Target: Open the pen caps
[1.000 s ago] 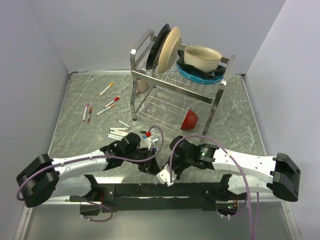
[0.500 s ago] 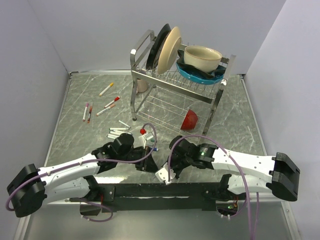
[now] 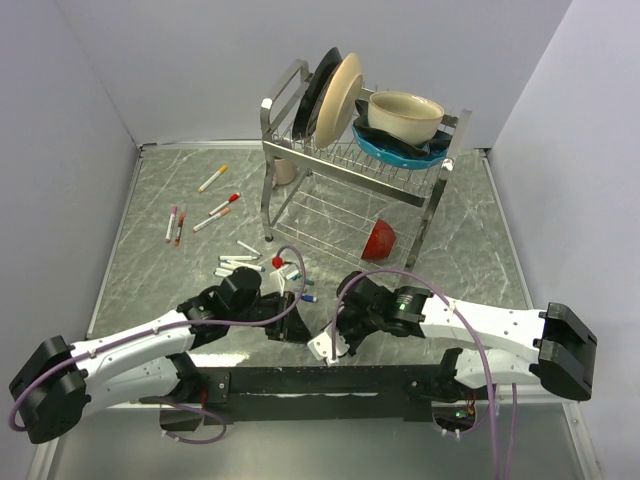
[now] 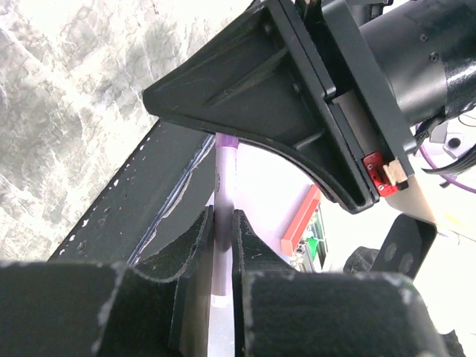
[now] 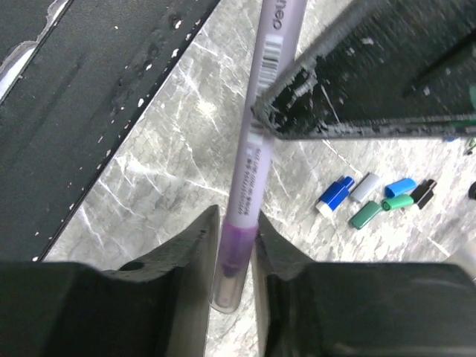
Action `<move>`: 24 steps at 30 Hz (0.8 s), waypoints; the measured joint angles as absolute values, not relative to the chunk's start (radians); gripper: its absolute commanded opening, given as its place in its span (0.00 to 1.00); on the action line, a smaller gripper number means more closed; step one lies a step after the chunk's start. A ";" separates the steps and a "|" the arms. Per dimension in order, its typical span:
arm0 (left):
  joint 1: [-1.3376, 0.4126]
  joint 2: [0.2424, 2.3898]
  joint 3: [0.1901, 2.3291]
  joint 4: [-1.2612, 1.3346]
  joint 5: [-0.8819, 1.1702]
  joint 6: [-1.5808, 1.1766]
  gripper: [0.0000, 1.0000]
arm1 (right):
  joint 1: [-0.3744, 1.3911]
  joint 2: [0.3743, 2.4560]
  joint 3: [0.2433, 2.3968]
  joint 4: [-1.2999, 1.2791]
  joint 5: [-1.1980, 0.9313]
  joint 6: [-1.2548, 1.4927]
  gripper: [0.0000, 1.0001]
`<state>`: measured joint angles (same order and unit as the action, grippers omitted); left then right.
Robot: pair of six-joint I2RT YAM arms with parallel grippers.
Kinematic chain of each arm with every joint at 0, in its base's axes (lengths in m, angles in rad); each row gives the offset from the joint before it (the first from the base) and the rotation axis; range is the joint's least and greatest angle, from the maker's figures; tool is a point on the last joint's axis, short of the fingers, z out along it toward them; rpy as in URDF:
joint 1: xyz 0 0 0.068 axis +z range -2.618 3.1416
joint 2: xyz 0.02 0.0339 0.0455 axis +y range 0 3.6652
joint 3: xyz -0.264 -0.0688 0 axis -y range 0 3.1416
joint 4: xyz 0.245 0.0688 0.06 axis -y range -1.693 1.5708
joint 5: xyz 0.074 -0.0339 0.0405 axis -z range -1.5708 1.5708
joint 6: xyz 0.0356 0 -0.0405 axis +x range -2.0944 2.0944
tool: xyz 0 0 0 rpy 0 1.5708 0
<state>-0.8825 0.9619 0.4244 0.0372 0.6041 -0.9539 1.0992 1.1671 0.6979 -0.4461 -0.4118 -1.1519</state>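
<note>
A thin pale purple pen (image 5: 253, 149) is held between both grippers near the table's front edge. My right gripper (image 5: 236, 230) is shut on its clear purple-tinted cap (image 5: 236, 249); in the top view it (image 3: 330, 345) sits just right of my left gripper (image 3: 290, 328). My left gripper (image 4: 223, 219) is shut on the pen's barrel (image 4: 225, 171). Several loose caps lie on the table: blue (image 5: 334, 195), green (image 5: 370, 213) and black (image 5: 424, 193). Capped pens lie at the far left, one yellow (image 3: 212, 178), one red (image 3: 224, 204), one pink (image 3: 171, 222).
A metal dish rack (image 3: 350, 170) with plates and bowls stands at the back centre, a red bowl (image 3: 378, 238) under it. Bare white barrels (image 3: 235, 265) lie left of the grippers. The black mounting rail (image 3: 320, 380) runs along the near edge.
Both grippers have shifted a little left with the pen between them. The left arm has drawn back.
</note>
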 measured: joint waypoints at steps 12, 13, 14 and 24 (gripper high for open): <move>-0.878 0.922 0.417 0.030 0.539 -0.951 0.79 | 1.072 1.216 0.763 -0.484 -0.456 -1.052 0.00; -0.876 0.899 0.416 0.024 0.513 -0.952 0.81 | 1.070 1.225 0.778 -0.493 -0.463 -1.033 0.00; -0.876 0.871 0.414 0.020 0.490 -0.948 0.84 | 1.068 1.232 0.790 -0.498 -0.468 -1.015 0.00; -0.873 0.278 0.245 0.022 0.061 -1.051 0.99 | 0.978 1.278 0.927 -0.531 -0.567 -0.788 0.02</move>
<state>-0.8734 0.2783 0.2451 0.0216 0.0608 -1.0508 0.9779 1.2781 0.9272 -0.5312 -0.5674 -0.7879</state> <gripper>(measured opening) 0.994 0.224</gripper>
